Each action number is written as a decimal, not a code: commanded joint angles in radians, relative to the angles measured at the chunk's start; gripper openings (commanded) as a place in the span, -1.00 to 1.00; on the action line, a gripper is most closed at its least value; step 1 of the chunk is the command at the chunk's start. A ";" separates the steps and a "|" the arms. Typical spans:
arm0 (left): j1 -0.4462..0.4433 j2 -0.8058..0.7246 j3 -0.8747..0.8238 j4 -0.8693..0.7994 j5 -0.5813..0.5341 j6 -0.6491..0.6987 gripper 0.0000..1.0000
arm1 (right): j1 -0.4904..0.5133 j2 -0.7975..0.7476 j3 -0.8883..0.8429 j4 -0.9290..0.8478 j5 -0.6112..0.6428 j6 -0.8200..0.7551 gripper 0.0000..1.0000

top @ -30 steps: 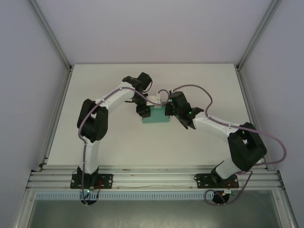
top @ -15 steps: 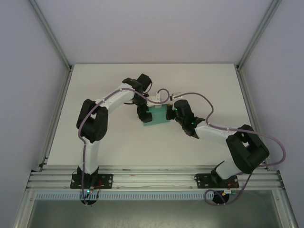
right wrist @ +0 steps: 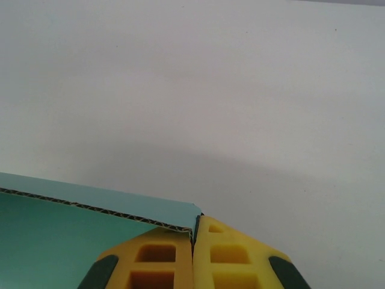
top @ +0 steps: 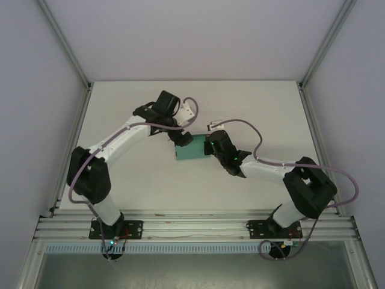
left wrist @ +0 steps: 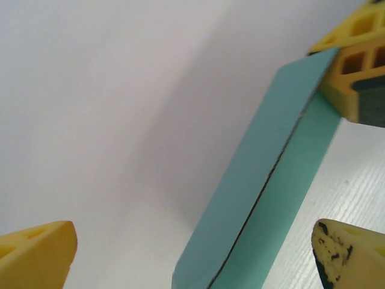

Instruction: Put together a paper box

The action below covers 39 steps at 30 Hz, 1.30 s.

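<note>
One teal-green folded corrugated-card paper box sits mid-way across the white table. The right gripper is pinched tight on its right edge. Just beyond, the left gripper gapes wide around a box panel. Folding looks underway; next, the left needs a fresh hold. Two grippers, one box.

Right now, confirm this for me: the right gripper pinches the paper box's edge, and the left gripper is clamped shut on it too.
Not quite. The right gripper does pinch the paper box by its edge, but the left gripper is open, not clamped shut. The left wrist view shows its jaws spread wide, with the box standing between them.
</note>
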 commanded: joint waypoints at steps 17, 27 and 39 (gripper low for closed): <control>0.031 -0.033 -0.115 0.019 -0.139 -0.276 -0.50 | 0.023 0.062 0.046 -0.213 0.014 -0.001 -1.00; 0.031 -0.029 -0.127 0.046 -0.062 -0.340 -1.00 | 0.029 0.054 0.036 -0.228 -0.014 -0.029 -1.00; 0.034 -0.035 -0.112 -0.124 0.005 -0.668 -1.00 | 0.127 0.050 0.008 -0.250 0.162 -0.080 -1.00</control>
